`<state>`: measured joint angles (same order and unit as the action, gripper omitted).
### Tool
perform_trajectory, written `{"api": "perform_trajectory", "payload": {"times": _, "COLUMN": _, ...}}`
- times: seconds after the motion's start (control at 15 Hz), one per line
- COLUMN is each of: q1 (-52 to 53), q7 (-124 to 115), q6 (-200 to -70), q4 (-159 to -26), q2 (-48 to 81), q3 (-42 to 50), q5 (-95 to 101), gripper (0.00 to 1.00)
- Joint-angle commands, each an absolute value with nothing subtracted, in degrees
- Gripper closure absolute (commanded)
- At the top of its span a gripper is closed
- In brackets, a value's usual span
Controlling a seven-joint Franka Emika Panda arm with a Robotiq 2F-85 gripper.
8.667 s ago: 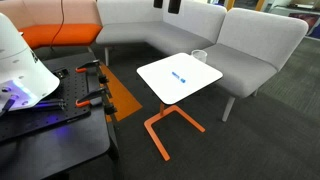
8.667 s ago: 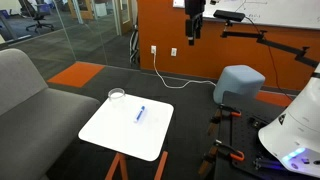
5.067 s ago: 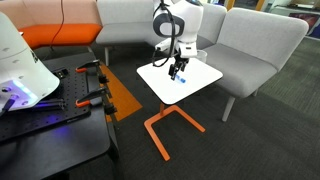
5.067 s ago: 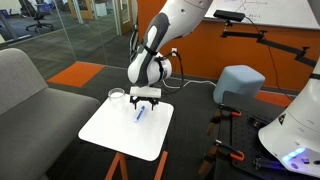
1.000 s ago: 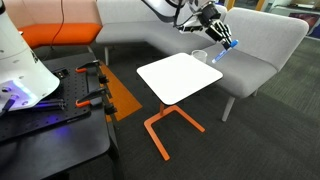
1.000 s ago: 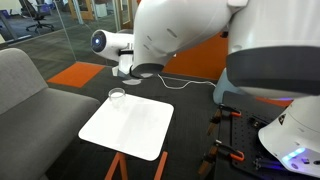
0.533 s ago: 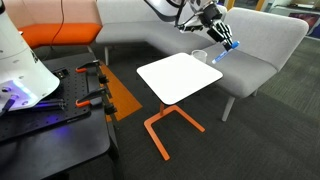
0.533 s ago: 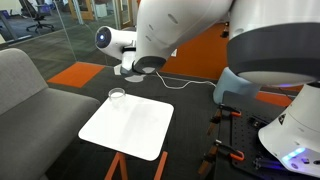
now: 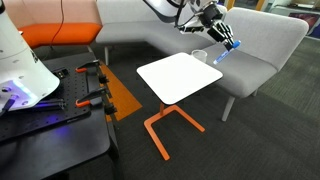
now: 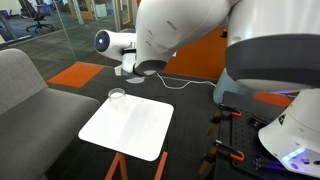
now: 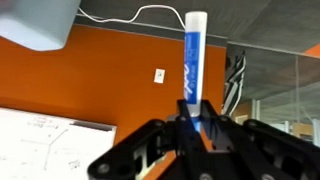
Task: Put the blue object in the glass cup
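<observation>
The blue object (image 9: 231, 43) is a slim blue and white marker. My gripper (image 9: 224, 37) is shut on it, high in the air, above the glass cup (image 9: 199, 56) and a little to its right. The clear cup stands upright on the far corner of the white table (image 9: 178, 76); it also shows as the cup (image 10: 117, 95) at the corner of the tabletop (image 10: 126, 125). In the wrist view the marker (image 11: 193, 55) sticks straight out from between the jaws of the gripper (image 11: 194, 118). The robot's arm (image 10: 180, 35) fills the top of an exterior view, and I cannot make out the marker there.
A grey sofa (image 9: 250, 45) wraps behind the table, which stands on orange legs (image 9: 165, 125). A black bench with clamps (image 9: 70, 100) lies to one side. A grey pouf (image 10: 240, 82) and a white cable (image 10: 185, 84) are on the floor by the orange wall.
The arm has moved a good way down and across in the air. The gripper has shut on the blue object and now holds it above the cup.
</observation>
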<state>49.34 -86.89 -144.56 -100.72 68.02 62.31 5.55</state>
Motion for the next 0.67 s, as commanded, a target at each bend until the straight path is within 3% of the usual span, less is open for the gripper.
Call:
{"api": "perform_trajectory", "payload": {"times": 0.0, "q1": 52.47, "q7": -95.69, "q6": -136.2, "q4": -96.93, "q2": 73.82, "q3": 65.48, "q5": 9.88, "gripper": 0.95}}
{"api": "perform_trajectory", "payload": {"times": 0.6, "q1": 54.68, "q7": -114.42, "q6": -110.38, "q4": -81.49, "q2": 81.31, "q3": 63.3, "q5": 23.8, "gripper": 0.95}}
